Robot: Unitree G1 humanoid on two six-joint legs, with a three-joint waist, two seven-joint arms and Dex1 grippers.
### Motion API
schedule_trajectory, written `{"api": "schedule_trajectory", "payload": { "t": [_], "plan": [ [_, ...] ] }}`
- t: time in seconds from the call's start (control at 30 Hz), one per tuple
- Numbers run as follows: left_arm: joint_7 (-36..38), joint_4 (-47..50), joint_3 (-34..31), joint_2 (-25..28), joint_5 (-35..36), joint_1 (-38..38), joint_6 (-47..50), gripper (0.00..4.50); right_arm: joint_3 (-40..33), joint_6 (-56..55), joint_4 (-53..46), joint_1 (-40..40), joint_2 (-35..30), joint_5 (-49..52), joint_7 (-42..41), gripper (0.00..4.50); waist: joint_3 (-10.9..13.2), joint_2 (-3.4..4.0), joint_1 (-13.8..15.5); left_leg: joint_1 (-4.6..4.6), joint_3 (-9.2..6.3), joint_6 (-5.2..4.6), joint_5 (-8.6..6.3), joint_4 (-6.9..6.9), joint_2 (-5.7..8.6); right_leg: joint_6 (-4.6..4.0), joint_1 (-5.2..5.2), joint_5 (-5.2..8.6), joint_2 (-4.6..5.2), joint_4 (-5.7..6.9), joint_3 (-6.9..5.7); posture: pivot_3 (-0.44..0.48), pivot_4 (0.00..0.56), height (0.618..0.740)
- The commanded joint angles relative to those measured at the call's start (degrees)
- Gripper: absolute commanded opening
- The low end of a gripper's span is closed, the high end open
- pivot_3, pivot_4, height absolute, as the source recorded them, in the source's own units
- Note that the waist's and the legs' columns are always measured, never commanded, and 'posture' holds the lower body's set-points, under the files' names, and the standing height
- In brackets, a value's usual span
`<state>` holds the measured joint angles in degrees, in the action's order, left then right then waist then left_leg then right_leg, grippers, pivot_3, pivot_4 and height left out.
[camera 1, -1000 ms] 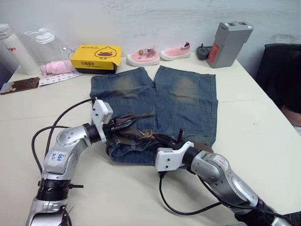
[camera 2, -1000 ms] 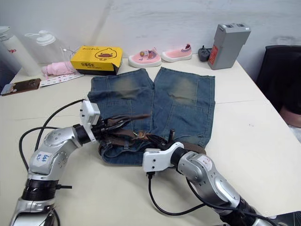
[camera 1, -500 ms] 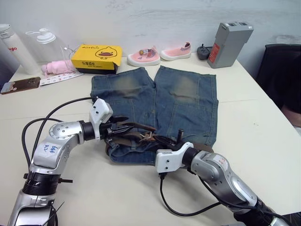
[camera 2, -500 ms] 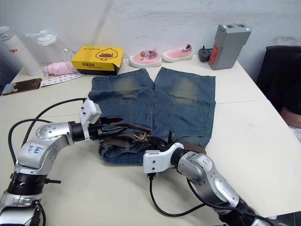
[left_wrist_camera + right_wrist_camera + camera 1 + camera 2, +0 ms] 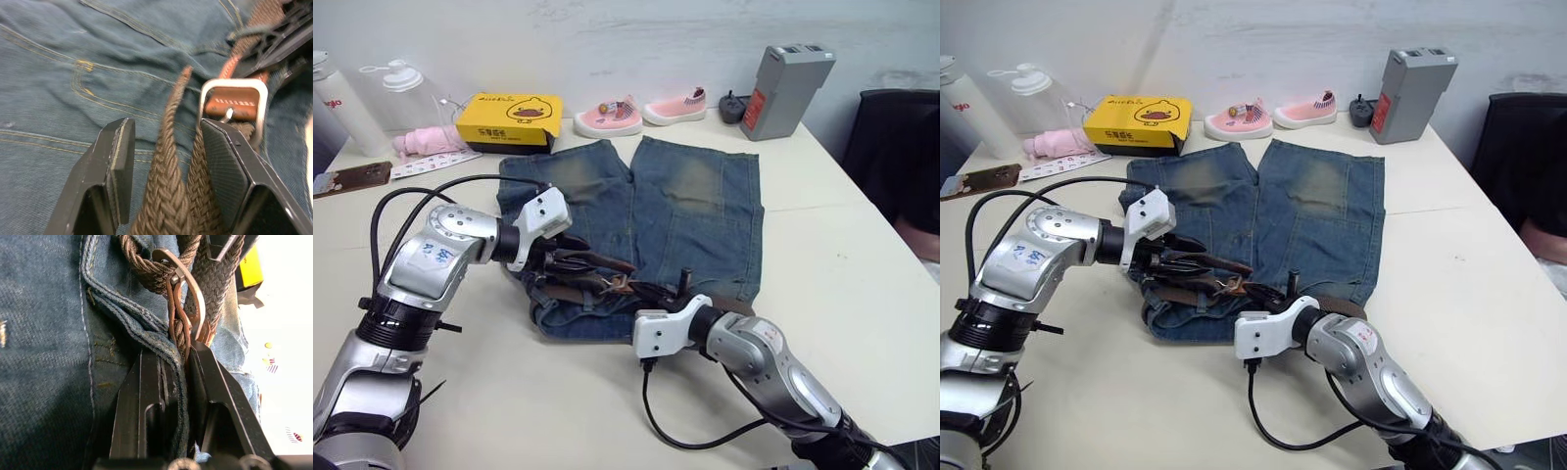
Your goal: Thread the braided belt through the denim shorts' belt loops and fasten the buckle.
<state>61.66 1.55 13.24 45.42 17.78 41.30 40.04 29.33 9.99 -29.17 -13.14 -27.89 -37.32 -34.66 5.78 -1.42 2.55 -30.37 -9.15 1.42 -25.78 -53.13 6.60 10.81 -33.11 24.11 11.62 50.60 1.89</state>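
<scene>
Right wrist view shows the right gripper [image 5: 171,377] nearly closed, its two black fingers pinching a folded edge of the denim shorts [image 5: 44,333] at the waistband, with the braided belt [image 5: 146,274] and the buckle [image 5: 183,289] lying just beyond the fingertips. In the left eye view this gripper sits at the near edge of the shorts, right of centre. The left wrist view shows the left gripper [image 5: 168,161] partly open, its pads straddling two runs of the dark-brown strap without clearly clamping them; the strap's free tip points away over the denim, and the silver frame with its tan leather tab lies just beside one pad. In the left eye view the left gripper [image 5: 570,262] hovers over the waistband at the left side, the belt bunched between the two grippers. Individual belt loops cannot be told apart. The shorts lie flat on the table [image 5: 842,245], legs pointing away. Farther back stand a yellow box [image 5: 509,119], two pink shoes [image 5: 641,110], a grey battery pack [image 5: 781,90] and two bottles [image 5: 372,98]
</scene>
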Motion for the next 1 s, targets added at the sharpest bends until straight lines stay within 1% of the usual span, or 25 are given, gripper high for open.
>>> {"api": "schedule_trajectory", "payload": {
  "t": [0.03,0.13,0.27,0.37,0.47,0.5,0.63,0.73,0.8,0.87,0.93,1.0],
  "plan": [
    [3.6,-2.5,3.1,1.2,-2.6,3.8,0.5,2.41,-0.9,-0.4,-1.0,-0.2,0.8,-1.2,-0.2,0.07,0.0,-0.01,0.0,-0.01,-0.01,0.00,0.00,0.00,-0.01,0.00,-0.01,0.00,0.00,0.01,-0.01,0.000,0.150,0.624],
    [5.9,-5.5,6.2,1.0,-5.6,6.5,-1.5,2.41,-0.8,-0.3,-1.0,-0.1,1.3,-1.6,-0.2,0.07,0.0,-0.02,0.0,-0.03,-0.01,0.01,0.00,-0.01,-0.01,0.00,-0.01,0.00,-0.02,-0.02,-0.01,0.000,0.150,0.624],
    [7.8,-7.3,7.2,-0.2,-6.8,8.6,-2.5,2.41,-0.9,-0.1,-1.0,0.2,1.9,-2.3,-0.3,0.07,0.0,-0.03,-0.1,-0.03,0.01,0.00,0.00,-0.02,0.00,0.00,-0.02,0.00,-0.01,0.03,0.00,0.000,0.150,0.624],
    [8.1,-8.5,7.4,-1.1,-7.8,9.6,-3.1,1.64,-1.0,0.0,-1.1,0.4,2.3,-2.7,-0.5,0.07,0.0,-0.04,-0.2,-0.04,-0.01,0.01,0.01,-0.02,-0.01,0.01,-0.04,0.00,-0.02,0.04,-0.01,0.000,0.150,0.624],
    [8.7,-9.1,7.3,-1.5,-8.3,10.2,-3.2,0.30,-1.1,0.3,-1.2,0.7,2.6,-3.0,-0.7,0.07,0.0,-0.05,-0.6,-0.04,-0.01,0.02,0.01,-0.02,-0.01,0.01,-0.04,0.00,-0.01,0.04,-0.01,0.000,0.150,0.624],
    [8.6,-9.3,7.2,-1.6,-8.7,10.4,-3.6,0.00,-1.2,0.4,-1.2,0.8,2.7,-3.1,-0.7,0.07,0.0,-0.05,-0.7,-0.04,-0.01,0.02,0.01,-0.02,-0.02,0.01,-0.04,0.00,-0.01,0.04,0.00,0.000,0.150,0.624],
    [8.5,-9.6,6.7,-1.8,-9.6,10.3,-4.6,0.00,-1.4,0.3,-1.2,0.9,3.0,-3.4,-1.0,0.07,0.0,-0.05,-1.0,-0.04,-0.02,0.02,0.01,-0.02,-0.01,0.01,-0.04,0.00,-0.01,0.05,-0.01,0.000,0.150,0.624],
    [8.3,-9.3,6.1,-1.0,-10.6,9.1,-7.3,0.00,-1.4,0.3,-1.4,1.1,3.1,-3.6,-1.2,0.07,0.0,-0.06,-1.0,-0.04,-0.03,0.02,0.01,-0.02,-0.01,0.01,-0.04,0.00,-0.01,0.06,-0.01,0.000,0.150,0.624],
    [7.6,-8.7,4.4,-0.5,-10.4,8.4,-9.1,0.00,-1.6,0.4,-1.6,1.3,3.1,-3.6,-1.4,0.07,0.0,-0.06,-1.1,-0.04,-0.03,0.03,0.01,-0.02,-0.01,0.01,-0.04,0.00,-0.01,0.08,-0.01,0.000,0.150,0.624],
    [8.0,-7.6,1.8,0.9,-9.7,7.6,-12.8,0.00,-1.9,1.2,-1.8,1.7,3.3,-3.7,-1.8,0.07,0.0,-0.06,-1.1,-0.04,-0.02,0.03,0.02,-0.02,-0.01,0.01,-0.04,0.00,-0.01,0.08,-0.01,0.000,0.150,0.624],
    [8.0,-7.3,0.4,2.8,-11.0,6.7,-19.1,0.00,-2.3,2.3,-1.8,1.9,3.8,-3.3,-2.2,0.07,-0.1,-0.10,-1.1,-0.05,-0.02,0.03,0.02,-0.02,-0.02,0.01,-0.10,0.00,0.00,0.12,0.00,0.000,0.150,0.624],
    [8.9,-6.5,-0.6,4.7,-11.5,5.7,-23.3,0.00,-2.8,4.3,-2.0,2.0,4.4,-3.1,-3.1,0.07,-0.1,-0.16,-1.1,-0.09,-0.02,0.05,0.03,-0.03,-0.04,0.01,-0.19,0.00,0.00,0.16,0.01,0.000,0.150,0.624]
  ]
}}
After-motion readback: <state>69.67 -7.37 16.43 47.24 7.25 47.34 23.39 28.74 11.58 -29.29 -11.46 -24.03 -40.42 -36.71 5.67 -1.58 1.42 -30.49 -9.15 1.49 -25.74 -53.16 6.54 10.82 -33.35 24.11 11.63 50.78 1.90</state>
